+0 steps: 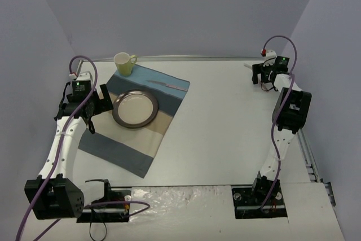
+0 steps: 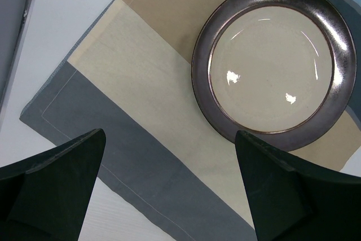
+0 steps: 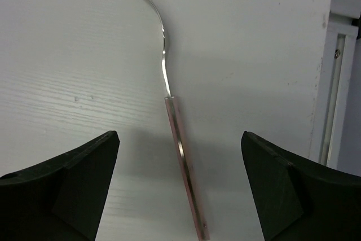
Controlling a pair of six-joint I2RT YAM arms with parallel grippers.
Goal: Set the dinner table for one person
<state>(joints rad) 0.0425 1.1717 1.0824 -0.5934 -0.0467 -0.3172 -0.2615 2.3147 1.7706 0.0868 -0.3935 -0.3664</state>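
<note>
The white dinner table [image 1: 225, 117] carries a blue-and-beige striped placemat [image 1: 135, 142] at the left. On the placemat are a dark-rimmed cream plate [image 1: 135, 108], a yellow cup [image 1: 124, 63] at its far corner and a knife [image 1: 168, 85] on its far edge. My left gripper [image 1: 97, 110] is open and empty, hovering over the placemat [image 2: 141, 117] just left of the plate [image 2: 274, 63]. My right gripper [image 1: 265, 78] is open at the far right, with its jaws either side of a fork [image 3: 181, 156] that lies flat on the table [image 3: 67, 55].
A metal edge rail [image 3: 338, 83] runs along the table's right side close to the fork. Grey walls enclose the back and both sides. The arm bases [image 1: 259, 196] sit on the near edge.
</note>
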